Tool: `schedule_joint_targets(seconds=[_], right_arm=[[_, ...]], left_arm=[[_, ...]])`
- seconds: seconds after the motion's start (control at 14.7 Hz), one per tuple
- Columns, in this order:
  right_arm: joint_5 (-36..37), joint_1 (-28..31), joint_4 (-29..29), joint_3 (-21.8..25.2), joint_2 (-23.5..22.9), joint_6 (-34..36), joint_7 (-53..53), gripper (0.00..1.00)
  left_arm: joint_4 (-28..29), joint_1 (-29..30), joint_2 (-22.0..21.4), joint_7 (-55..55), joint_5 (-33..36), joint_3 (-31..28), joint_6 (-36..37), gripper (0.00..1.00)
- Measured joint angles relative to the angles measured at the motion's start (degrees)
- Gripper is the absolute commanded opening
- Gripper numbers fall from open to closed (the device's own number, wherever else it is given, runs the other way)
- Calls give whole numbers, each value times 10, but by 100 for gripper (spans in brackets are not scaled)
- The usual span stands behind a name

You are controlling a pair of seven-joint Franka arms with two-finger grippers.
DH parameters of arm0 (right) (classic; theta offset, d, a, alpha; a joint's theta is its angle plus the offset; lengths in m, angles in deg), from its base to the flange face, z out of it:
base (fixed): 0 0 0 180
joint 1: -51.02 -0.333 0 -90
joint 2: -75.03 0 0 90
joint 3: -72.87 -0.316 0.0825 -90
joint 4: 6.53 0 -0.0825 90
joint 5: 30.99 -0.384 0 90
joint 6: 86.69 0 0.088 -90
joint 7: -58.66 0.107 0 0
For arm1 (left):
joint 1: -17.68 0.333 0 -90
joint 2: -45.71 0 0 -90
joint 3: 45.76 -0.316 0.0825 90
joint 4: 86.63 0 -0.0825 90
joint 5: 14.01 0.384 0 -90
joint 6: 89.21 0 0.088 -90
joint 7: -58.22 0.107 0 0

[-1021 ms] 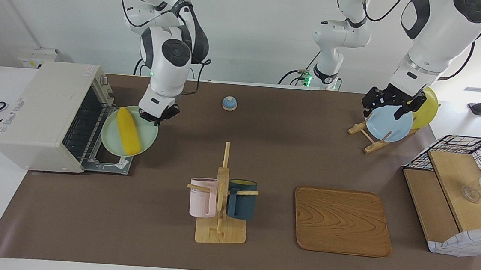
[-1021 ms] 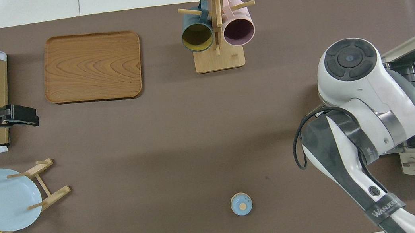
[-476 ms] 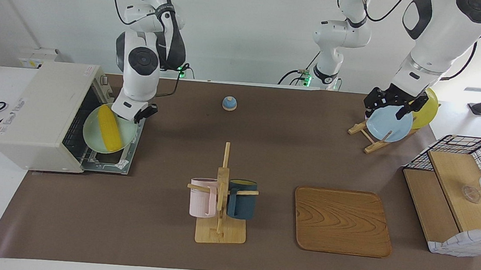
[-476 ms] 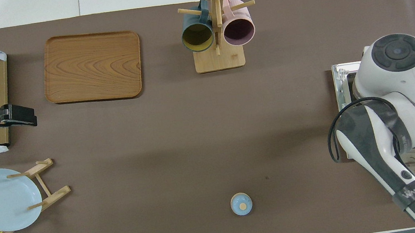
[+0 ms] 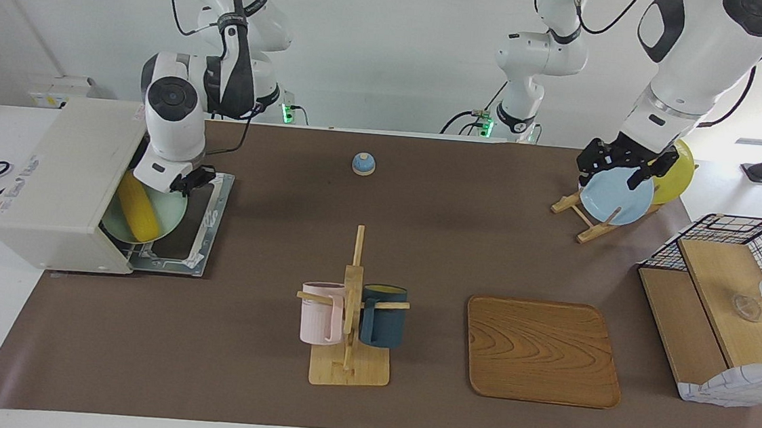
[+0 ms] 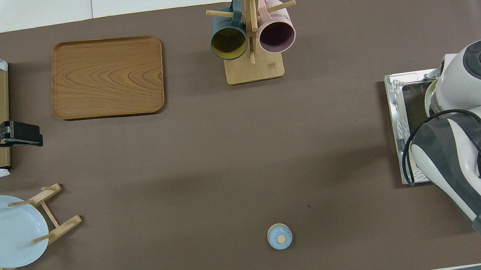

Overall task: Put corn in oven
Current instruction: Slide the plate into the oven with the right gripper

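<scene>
Right claw (image 5: 187,182) pinching rim of pale green plate (image 5: 167,214), corn (image 5: 138,212) lying on it, long axis across the oven (image 5: 60,182) mouth, half inside over the dropped door (image 5: 193,226). Left claw (image 5: 619,166) waiting near basket shelf; fingers unreadable.

Right gripper (image 5: 186,182) low, clamped; left gripper (image 5: 619,166) raised, waiting.

A brown surface (image 5: 434,232) carries the oven (image 5: 60,182) at the right arm's end, door down (flat on the mat), a small blue bell (image 5: 363,163), a mug stand (image 5: 349,364), a wooden tray (image 5: 540,350), a plate rack (image 5: 581,219) and a basket shelf (image 5: 720,315).
</scene>
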Motion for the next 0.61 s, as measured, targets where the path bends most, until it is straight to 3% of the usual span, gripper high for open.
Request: schedule_joint_targets(seconds=[0.27,0.34,0.54,0.61], right_arm=[[0,25,-17,0,5,-14,-4,0],[0,28,-23,0,7,-20,-4,18],[0,33,-36,0,12,-25,-4,35],[0,35,-39,0,12,-26,-4,35]], left_arm=[[0,0,0,0,0,0,0,100],[0,0,0,0,0,0,0,100],[0,0,0,0,0,0,0,100],[0,0,0,0,0,0,0,100]])
